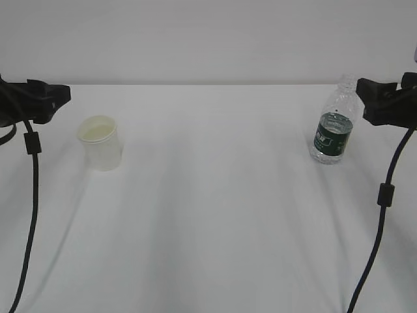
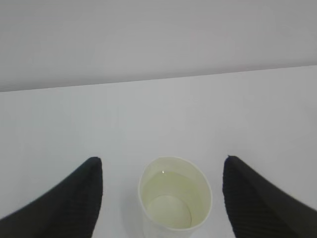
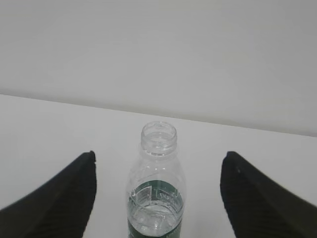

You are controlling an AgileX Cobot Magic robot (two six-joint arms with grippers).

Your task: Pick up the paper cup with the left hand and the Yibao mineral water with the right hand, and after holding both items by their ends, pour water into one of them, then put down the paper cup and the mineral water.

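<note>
White cloth covers the bench (image 1: 215,215). The paper cup (image 1: 101,142) stands upright near its left edge, water (image 2: 168,201) pooled inside. The left gripper (image 2: 161,198) hovers level at that edge, fingers (image 2: 74,198) spread wide on either side of the cup, holding nothing. Near the right edge the uncapped Yibao mineral water (image 1: 333,127) stands upright; the right gripper (image 3: 158,198), level, brackets it wide open without touching.

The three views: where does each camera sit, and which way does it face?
Exterior: in front of the white table, looking down at a slant; both hands at the edges.
Left wrist: on the left hand, over the small white paper cup.
Right wrist: on the right hand, facing the small clear green-labelled plastic bottle.
Exterior shares both.
</note>
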